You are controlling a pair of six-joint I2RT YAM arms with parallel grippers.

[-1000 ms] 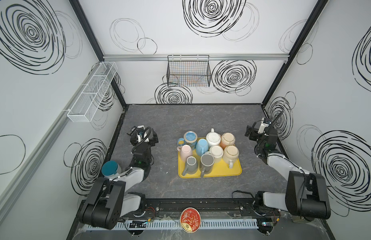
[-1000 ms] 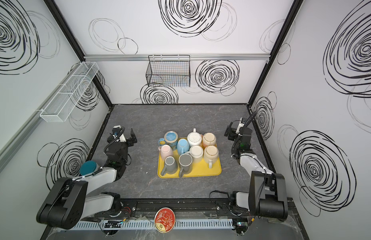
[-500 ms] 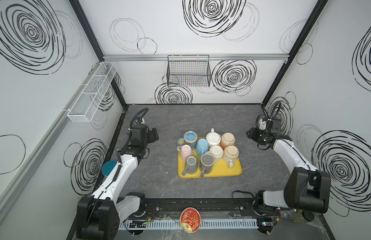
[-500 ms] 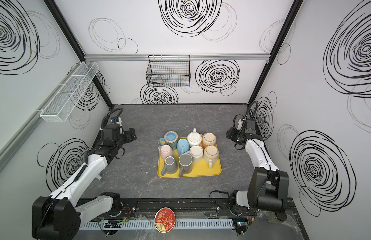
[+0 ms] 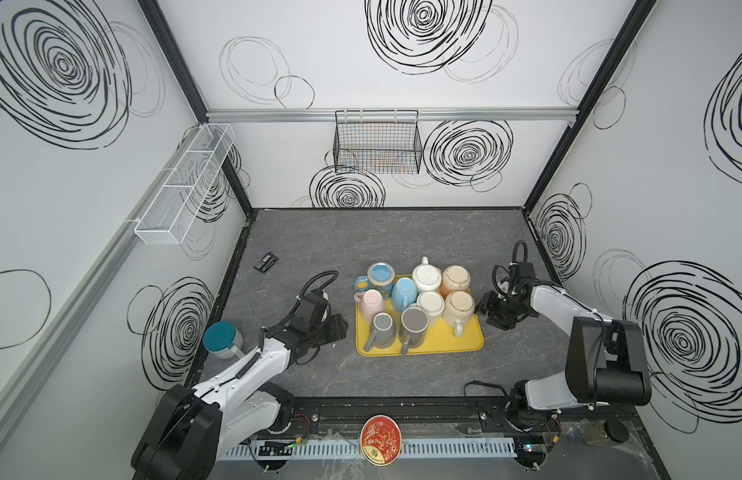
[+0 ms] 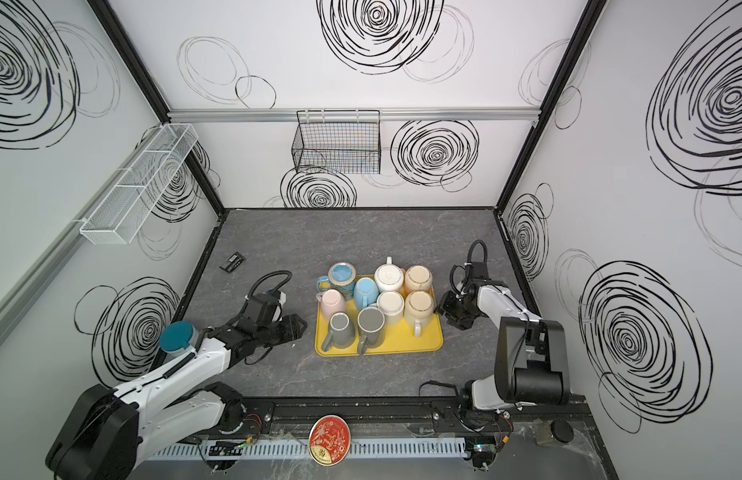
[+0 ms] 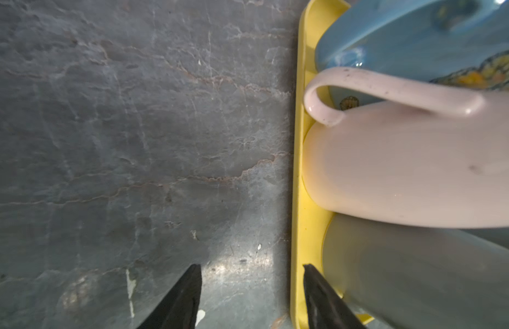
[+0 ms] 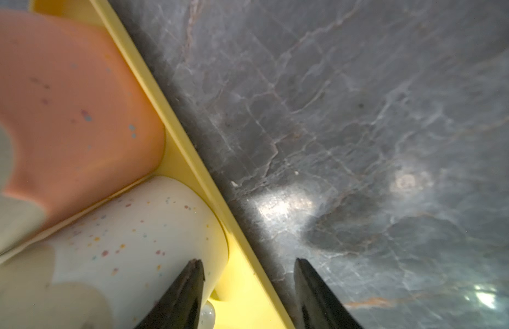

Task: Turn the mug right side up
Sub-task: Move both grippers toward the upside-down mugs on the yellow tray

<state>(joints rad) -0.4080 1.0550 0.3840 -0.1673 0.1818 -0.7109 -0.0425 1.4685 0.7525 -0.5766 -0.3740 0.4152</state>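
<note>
The mug to be turned is sitting somewhere in the cluster of ceramic mugs (image 5: 403, 293) crowding the yellow plastic tray (image 5: 419, 352) in the middle of the dark grey marbled counter (image 5: 361, 237). Most seem to be standing mouth down, and I cannot tell which one is meant. The left end effector (image 5: 339, 329) is hanging low at the tray's left rim and the right end effector (image 5: 485, 309) at its right rim, and both are showing a clear gap between the fingers and clamping nothing. The step in hand is looking like getting set at the tray before any mug is picked. Doing it well is going to mean lifting clear of the rim, choosing a mug at the cluster's edge, and gripping its wall without nudging the neighbours pressing against it. Both top views are giving the layout but hiding how the fingers sit. The left wrist view is showing the left end effector (image 7: 251, 267) straddling the rim, one finger over the counter and one beside the grey matte mug (image 7: 418, 279), with the pale pink glazed mug (image 7: 404, 171) just beyond. The right wrist view is showing the right end effector (image 8: 248, 260) likewise astride the rim, beside the cream speckled mug (image 8: 139, 242).
</note>
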